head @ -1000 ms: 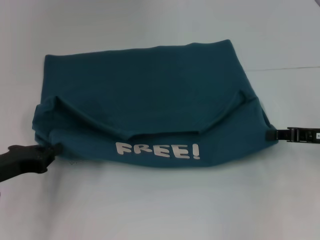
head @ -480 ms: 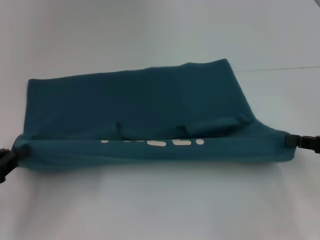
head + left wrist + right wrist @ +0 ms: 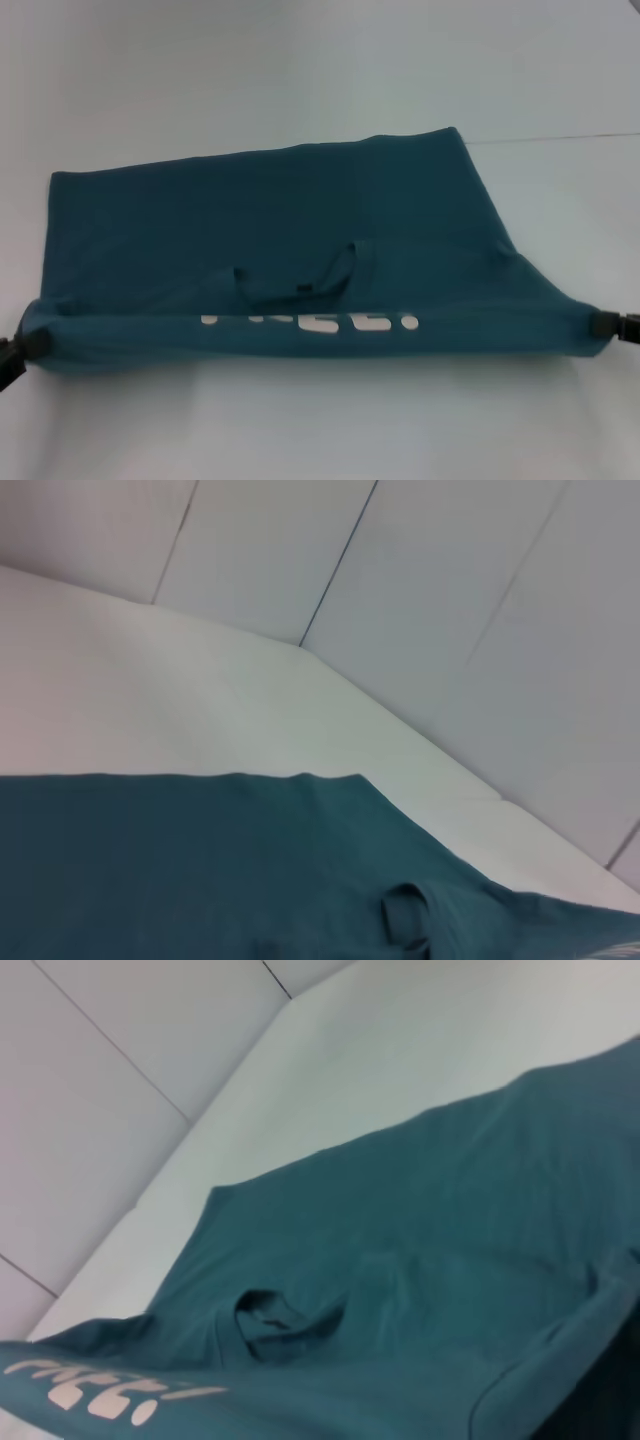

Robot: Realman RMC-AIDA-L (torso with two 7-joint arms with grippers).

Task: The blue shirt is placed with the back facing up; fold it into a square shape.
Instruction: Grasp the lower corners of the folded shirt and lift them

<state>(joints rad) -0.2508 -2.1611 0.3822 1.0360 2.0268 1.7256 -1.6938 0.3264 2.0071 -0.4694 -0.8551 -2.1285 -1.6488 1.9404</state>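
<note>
A pale, plain counter (image 3: 320,420) fills the head view, with a thin seam line running off toward its far right. The shirt (image 3: 280,220) lies spread across it, stretched wide between the two end effectors. The left end effector (image 3: 12,355) sits at the view's left edge, clenched on the shirt's near left corner. The right end effector (image 3: 615,328) sits at the right edge, grasping the near right corner. Between them the near edge is rolled over, so only the lower part of the white lettering (image 3: 310,322) shows just beyond that fold. A small puckered loop of cloth stands up just past the lettering.

In the left wrist view, pale wall panels meet the counter (image 3: 150,700), and the shirt (image 3: 200,870) stretches away from the left end effector, whose fingers are out of sight. A small fold of cloth rises from it farther off.

In the right wrist view, wall panels again back the counter (image 3: 400,1050). The shirt (image 3: 450,1230) runs away from the right end effector, with the lettering (image 3: 95,1390) toward its far end and a pucker near the middle.
</note>
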